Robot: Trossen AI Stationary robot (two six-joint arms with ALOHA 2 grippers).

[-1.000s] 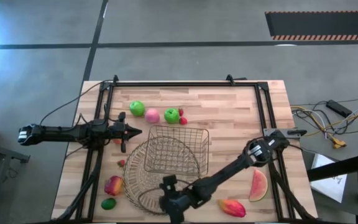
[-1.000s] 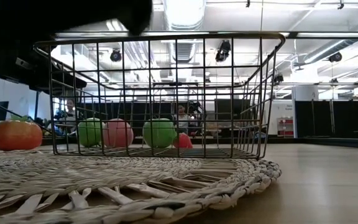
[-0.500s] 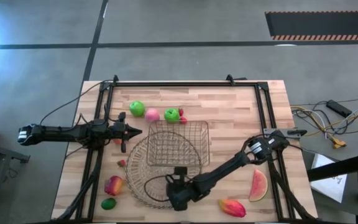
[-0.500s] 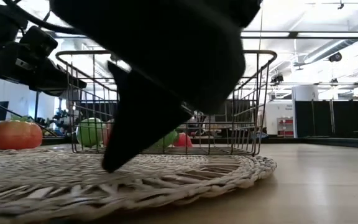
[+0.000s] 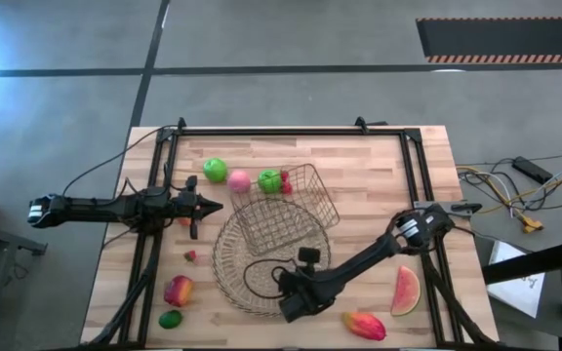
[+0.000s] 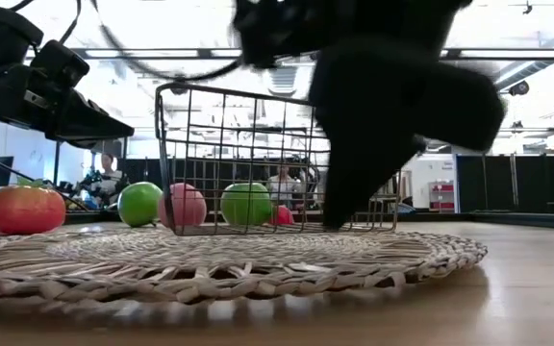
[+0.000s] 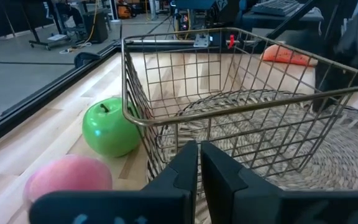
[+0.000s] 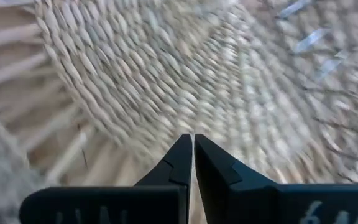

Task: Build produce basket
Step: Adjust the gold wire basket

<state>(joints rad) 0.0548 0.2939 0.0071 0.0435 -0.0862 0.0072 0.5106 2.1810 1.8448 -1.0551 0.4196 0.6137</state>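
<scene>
One square wire-mesh basket sits tilted at frame centre, half on the round woven mat. Two glossy green apples, one pink peach lie upper left; perhaps two strawberries. Right gripper, fingers pressed together, hovers over the mat; left gripper likewise closed, empty.

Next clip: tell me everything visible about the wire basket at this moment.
The basket is small and square, of thin wire mesh with low, slightly flared sides and a rounded rim. It is empty and sits upright, turned askew to the table edges, its near part on the round woven mat, its far part over the wood. A green apple lies right beside its far corner. Neither pincer holds it.
</scene>
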